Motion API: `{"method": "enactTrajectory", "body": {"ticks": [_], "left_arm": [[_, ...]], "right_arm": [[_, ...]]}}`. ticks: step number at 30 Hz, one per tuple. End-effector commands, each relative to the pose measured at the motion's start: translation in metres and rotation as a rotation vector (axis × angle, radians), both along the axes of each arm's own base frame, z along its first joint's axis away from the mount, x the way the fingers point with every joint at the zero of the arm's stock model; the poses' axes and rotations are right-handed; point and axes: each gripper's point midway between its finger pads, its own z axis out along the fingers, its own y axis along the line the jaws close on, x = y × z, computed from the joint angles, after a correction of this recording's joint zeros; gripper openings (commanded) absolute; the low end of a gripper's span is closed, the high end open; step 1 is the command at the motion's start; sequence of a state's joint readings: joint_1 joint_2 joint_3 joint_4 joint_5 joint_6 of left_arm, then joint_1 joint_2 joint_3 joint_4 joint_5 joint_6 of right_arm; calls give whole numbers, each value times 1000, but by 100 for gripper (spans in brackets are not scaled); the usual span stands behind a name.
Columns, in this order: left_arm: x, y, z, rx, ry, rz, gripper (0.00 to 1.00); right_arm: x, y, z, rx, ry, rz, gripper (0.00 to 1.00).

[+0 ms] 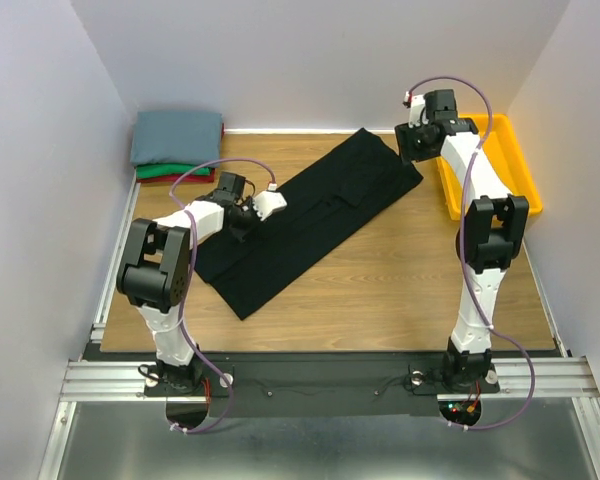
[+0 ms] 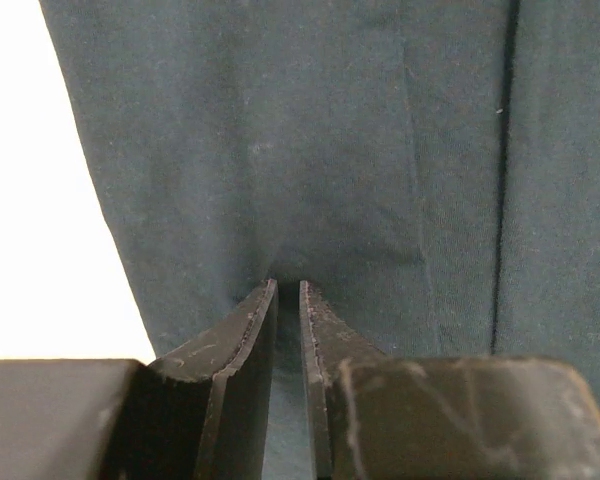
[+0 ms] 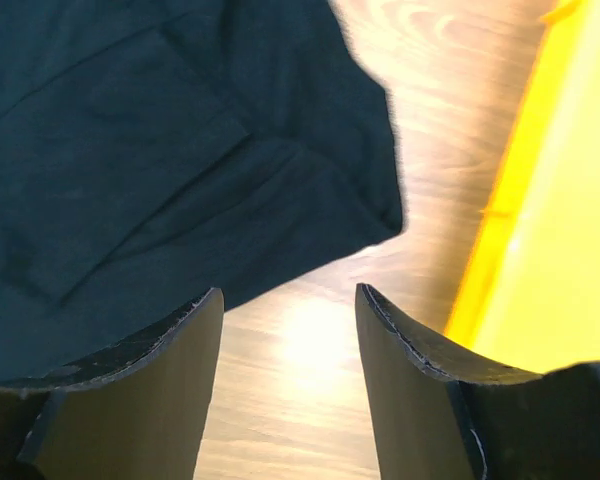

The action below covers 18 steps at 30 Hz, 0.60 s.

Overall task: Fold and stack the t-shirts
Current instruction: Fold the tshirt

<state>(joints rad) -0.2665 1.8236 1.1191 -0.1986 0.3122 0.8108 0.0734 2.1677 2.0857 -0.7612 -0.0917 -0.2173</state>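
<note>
A black t-shirt (image 1: 320,220) lies folded into a long strip, running diagonally from the near left to the far right of the table. My left gripper (image 1: 242,222) is down on its left edge. In the left wrist view the jaws (image 2: 288,283) stand nearly together, with the dark cloth (image 2: 280,130) puckered at their tips. My right gripper (image 1: 412,148) hovers by the shirt's far right corner (image 3: 130,150). It is open (image 3: 288,290), with only bare wood between its fingers. Folded grey-blue (image 1: 177,135), green (image 1: 165,171) and red (image 1: 202,179) t-shirts are stacked at the back left.
A yellow plastic bin (image 1: 515,170) stands at the far right, just right of my right gripper (image 3: 570,250). White walls close in the table on three sides. Bare wooden tabletop (image 1: 400,280) stretches from the black shirt to the near right.
</note>
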Motion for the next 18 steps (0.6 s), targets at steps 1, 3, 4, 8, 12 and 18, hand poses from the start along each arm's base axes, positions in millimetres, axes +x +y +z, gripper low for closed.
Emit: {"method": "enactTrajectory", "body": {"ticks": [1,3,4,8,12,18], "left_arm": [[-34,15,-16,66,67,-18,26],[-49,13,-17,71,84,-36,26],[-64,10,-20,80,97,-55,25],[-105,-2,-22,65,142,-85,25],[-143,-18,-21,31,197,-110,25],[-195,-60,2,-38,243,-275,26]], "right_arm": [[-19,18,-9,99,66,22,61],[-28,22,-20,111,110,31,61],[-31,21,-25,113,126,30,60],[-47,28,-41,151,195,44,58],[-58,36,-51,188,242,60,56],[-67,59,-63,315,310,107,52]]}}
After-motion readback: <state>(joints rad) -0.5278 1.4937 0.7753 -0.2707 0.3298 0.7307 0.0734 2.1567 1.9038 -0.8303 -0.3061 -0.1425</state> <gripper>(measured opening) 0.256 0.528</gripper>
